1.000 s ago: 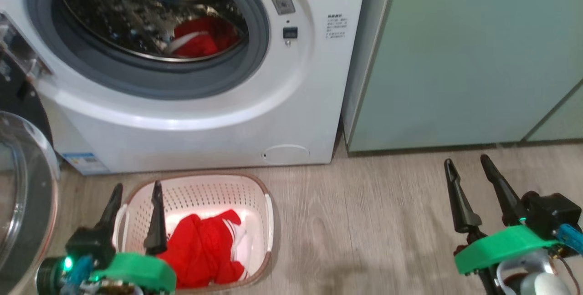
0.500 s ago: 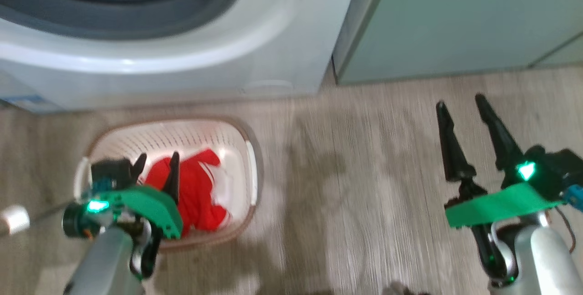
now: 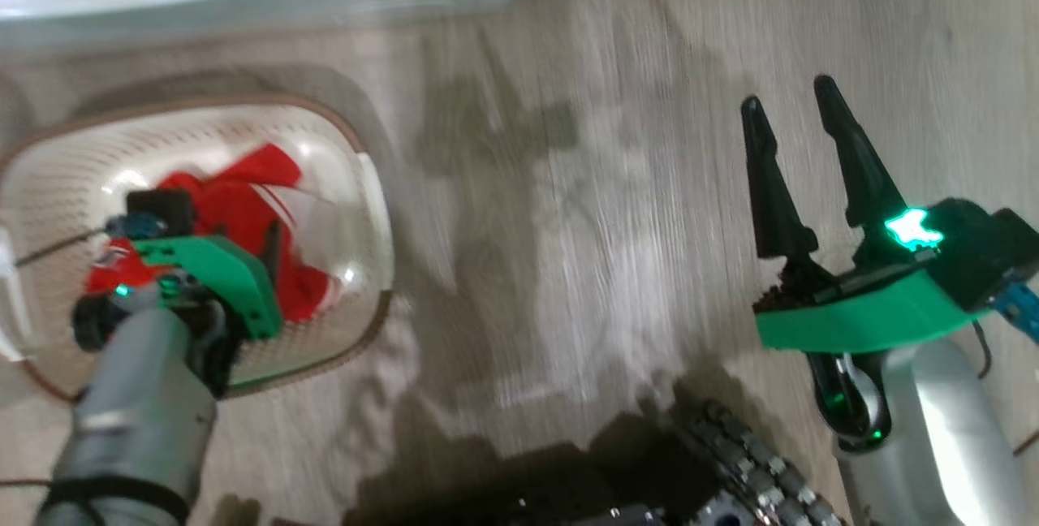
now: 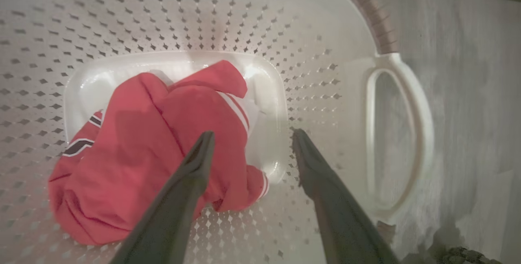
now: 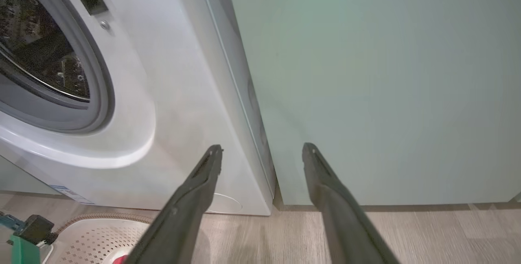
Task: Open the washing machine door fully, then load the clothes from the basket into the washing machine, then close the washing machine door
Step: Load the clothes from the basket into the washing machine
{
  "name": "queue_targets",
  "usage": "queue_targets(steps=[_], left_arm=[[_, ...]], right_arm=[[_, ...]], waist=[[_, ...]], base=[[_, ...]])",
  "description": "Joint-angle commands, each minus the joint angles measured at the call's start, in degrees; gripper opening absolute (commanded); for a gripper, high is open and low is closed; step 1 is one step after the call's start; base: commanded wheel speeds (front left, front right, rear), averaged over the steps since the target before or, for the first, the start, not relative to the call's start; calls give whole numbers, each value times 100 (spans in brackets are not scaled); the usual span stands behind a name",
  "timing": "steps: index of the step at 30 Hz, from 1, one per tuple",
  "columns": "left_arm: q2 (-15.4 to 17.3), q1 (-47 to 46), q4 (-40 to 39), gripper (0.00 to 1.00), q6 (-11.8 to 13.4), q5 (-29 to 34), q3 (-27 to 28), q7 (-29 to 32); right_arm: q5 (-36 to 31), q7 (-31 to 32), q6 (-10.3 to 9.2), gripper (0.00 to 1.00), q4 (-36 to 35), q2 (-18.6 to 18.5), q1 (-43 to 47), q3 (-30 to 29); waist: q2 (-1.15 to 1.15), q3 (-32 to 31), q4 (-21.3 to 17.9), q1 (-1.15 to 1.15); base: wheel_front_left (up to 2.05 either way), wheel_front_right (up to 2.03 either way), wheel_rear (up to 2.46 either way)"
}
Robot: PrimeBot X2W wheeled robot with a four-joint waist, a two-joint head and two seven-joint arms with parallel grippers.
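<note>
L gripper hanging open inside basket, over red clothes.
R gripper hovering open above floor, gripping nothing.

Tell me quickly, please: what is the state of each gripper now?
Left gripper: open, holding nothing, poised over the clothes in the basket.
Right gripper: open, holding nothing.

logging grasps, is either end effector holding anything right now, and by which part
Nothing is held. The left end effector hangs open over the clothes in the basket, not gripping them; the right end effector is open and empty above the floor.
</note>
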Motion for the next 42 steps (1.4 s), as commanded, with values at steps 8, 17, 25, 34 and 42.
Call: queue_targets(steps=[8,17,25,34,42], left_arm=[[512,-641,784,100,-109,-197,249,100],[729,-1114,1304,100,-45,-313,346,169],[826,-1334,1530,100,42,-401,394,112],[790,-1349,1642,0,218,-426,372,-147],[745,-1110,1526,0,174,-366,312,-1075]], right_arm=[[219,-258,0,100,52,-19,-293,421],[327,-312,0,100,69,-19,-419,574],[315,-322,0,100,-16,-19,-367,536],[283,-324,0,100,-97,-19,-304,417],[320,-324,0,100,-94,-19,-283,329]], waist=[[0,1169,-495,-2],[0,1628,-673,-2],[0,1851,-754,-2],[0,1800,-691,-2],[0,1287,-449,-2]], base=[[0,0,0],[0,0,0],[0,0,0],[0,0,0],[0,0,0]])
